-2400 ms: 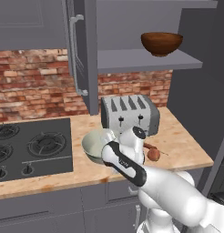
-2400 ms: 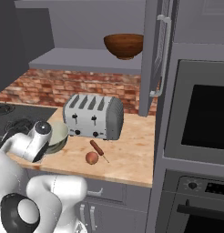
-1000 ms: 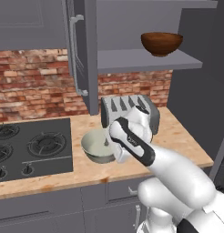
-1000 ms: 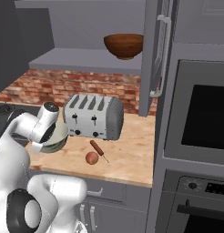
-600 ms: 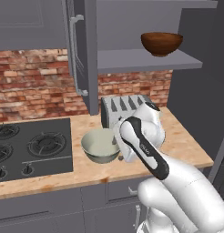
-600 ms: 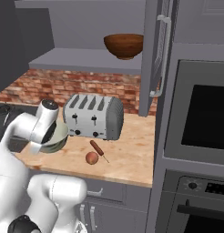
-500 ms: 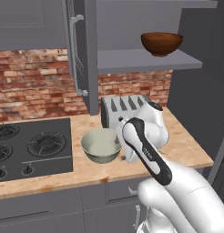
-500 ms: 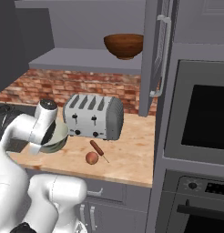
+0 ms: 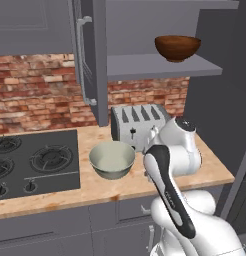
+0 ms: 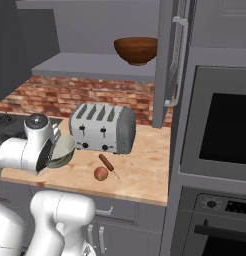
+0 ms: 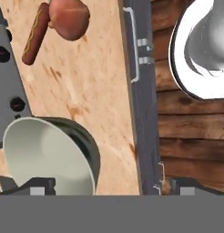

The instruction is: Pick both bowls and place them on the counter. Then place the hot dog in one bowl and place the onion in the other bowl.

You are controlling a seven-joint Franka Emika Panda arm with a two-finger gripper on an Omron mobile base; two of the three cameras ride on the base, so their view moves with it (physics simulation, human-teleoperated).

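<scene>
One of the two bowls, the pale grey-green bowl (image 9: 112, 159), already sits on the surface (image 9: 210, 167) in front of the toaster (image 9: 137, 126), and in the hand view it lies at the lower left of the gripper (image 11: 111, 185), just beside the left fingertip. The gripper stands with its fingers spread wide apart and nothing between them. The dark reddish-brown bowl (image 9: 177, 47) rests on the grey shelf (image 9: 160, 67), high above the gripper and well apart from it, so the step in hand is probably the reach up for that second bowl. To do it well, the arm should lift clear of the grey-green bowl and the toaster first, then rise past the shelf edge before moving in, keeping off the open cabinet door (image 9: 92, 60). A rim grasp looks most workable: one finger inside the bowl wall and one outside, closing only once the rim sits deep between them. The hot dog (image 10: 106, 162) and the onion (image 10: 100, 173) lie close together on the surface beyond the gripper, and the bowl should come down near them without knocking either.
</scene>
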